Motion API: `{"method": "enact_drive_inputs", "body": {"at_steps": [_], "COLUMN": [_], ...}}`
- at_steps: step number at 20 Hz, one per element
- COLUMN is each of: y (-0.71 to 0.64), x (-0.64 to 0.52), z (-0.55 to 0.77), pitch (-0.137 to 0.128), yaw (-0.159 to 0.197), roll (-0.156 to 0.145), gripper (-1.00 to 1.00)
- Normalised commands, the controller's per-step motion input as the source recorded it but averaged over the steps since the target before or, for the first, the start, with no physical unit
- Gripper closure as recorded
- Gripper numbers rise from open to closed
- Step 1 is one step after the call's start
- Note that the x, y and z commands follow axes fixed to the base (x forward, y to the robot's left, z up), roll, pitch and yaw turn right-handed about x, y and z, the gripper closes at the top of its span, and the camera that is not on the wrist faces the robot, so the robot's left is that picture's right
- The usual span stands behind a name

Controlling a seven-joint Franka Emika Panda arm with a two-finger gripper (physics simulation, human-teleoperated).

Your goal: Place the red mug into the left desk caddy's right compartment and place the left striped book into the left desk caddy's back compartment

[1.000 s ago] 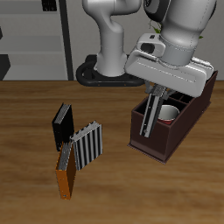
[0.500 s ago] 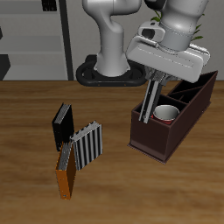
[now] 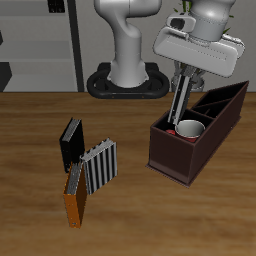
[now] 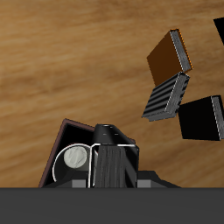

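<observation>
My gripper [image 3: 187,82] is shut on the left striped book [image 3: 180,108], which hangs nearly upright with its lower end just over the left desk caddy [image 3: 168,157]. The red mug [image 3: 190,128] stands inside the caddy's large front compartment, pale inside facing up. In the wrist view the held striped book [image 4: 112,162] points down beside the mug [image 4: 74,159] and the caddy's rim [image 4: 66,129]. The caddy's narrow back compartment lies farther back, behind the mug.
A second striped book [image 3: 101,168] leans on the table between an orange book [image 3: 75,196] and a black book [image 3: 71,143]; the wrist view shows the same striped [image 4: 166,96], orange [image 4: 171,54] and black [image 4: 203,118] books. The robot's base [image 3: 125,82] stands behind.
The gripper has risen with the striped book and shifted toward the back of the table, over the caddy. The book's lower end has lifted from deep in front of the caddy to rim height.
</observation>
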Motion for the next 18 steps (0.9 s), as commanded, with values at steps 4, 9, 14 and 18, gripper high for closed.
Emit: {"method": "enact_drive_inputs", "body": {"at_steps": [4,9,14,18], "y": [0.22,0.15,0.19,0.29], "x": [-0.47,-0.4,-0.32,-0.26], "z": [0.14,0.09,0.1,0.03], "pitch": [-0.052,-0.015,-0.019,0.012], "yaw": [0.014,-0.011,-0.038,-0.068], "roll": [0.022,-0.007,-0.003,0.033], "gripper": [1.0,1.0,1.0,1.0]}}
